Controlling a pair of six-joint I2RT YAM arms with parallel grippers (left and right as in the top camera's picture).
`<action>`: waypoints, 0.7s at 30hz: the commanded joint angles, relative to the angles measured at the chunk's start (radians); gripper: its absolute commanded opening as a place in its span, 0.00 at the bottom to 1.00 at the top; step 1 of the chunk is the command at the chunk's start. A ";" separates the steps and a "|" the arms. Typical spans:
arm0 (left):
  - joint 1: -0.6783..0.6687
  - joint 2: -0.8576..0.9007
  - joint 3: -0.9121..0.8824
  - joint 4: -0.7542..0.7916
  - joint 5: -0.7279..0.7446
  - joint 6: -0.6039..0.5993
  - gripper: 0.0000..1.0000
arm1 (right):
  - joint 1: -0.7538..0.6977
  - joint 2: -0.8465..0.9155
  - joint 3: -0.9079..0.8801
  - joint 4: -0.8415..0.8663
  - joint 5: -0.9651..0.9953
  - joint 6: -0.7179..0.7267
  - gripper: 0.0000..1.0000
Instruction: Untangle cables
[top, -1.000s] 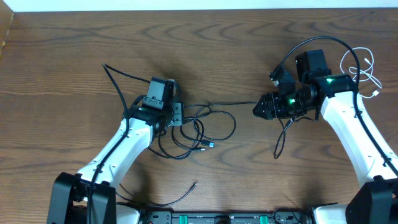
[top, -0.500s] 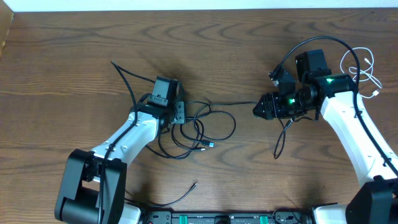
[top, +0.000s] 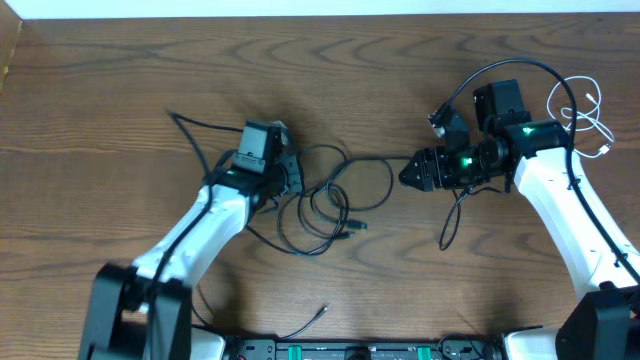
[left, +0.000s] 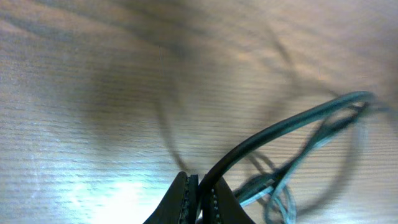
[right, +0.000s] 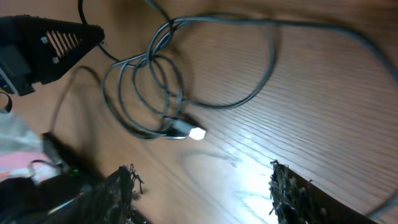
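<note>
A thin black cable (top: 325, 205) lies in loose overlapping loops mid-table, its plug end (top: 355, 226) at the lower right of the loops. My left gripper (top: 290, 175) sits at the coil's left edge. In the left wrist view this gripper (left: 199, 186) is shut on a strand of the black cable (left: 280, 127), which arcs up to the right. One strand (top: 380, 161) runs right toward my right gripper (top: 405, 172). In the right wrist view that gripper (right: 202, 193) is open above bare wood, with the coil (right: 155, 81) ahead of it. A short white cable (top: 592, 112) lies far right.
Another thin black cable end (top: 305, 322) lies near the front edge. Thicker black leads loop over the right arm (top: 500, 75) and behind the left arm (top: 195, 135). The table's back edge (top: 320, 14) meets a white strip.
My left gripper has shut on a strand at the coil's left side. The coil has shifted and spread toward the right. My right gripper has edged left and opened a little wider.
</note>
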 joint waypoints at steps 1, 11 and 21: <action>0.022 -0.114 0.000 -0.008 0.103 -0.141 0.08 | 0.010 -0.021 -0.010 0.016 -0.134 0.006 0.71; 0.028 -0.294 0.000 -0.135 0.138 -0.306 0.08 | 0.116 -0.021 -0.010 0.072 -0.144 0.006 0.70; 0.028 -0.269 0.000 -0.196 0.235 -0.305 0.08 | 0.239 -0.021 -0.010 0.182 0.051 0.154 0.63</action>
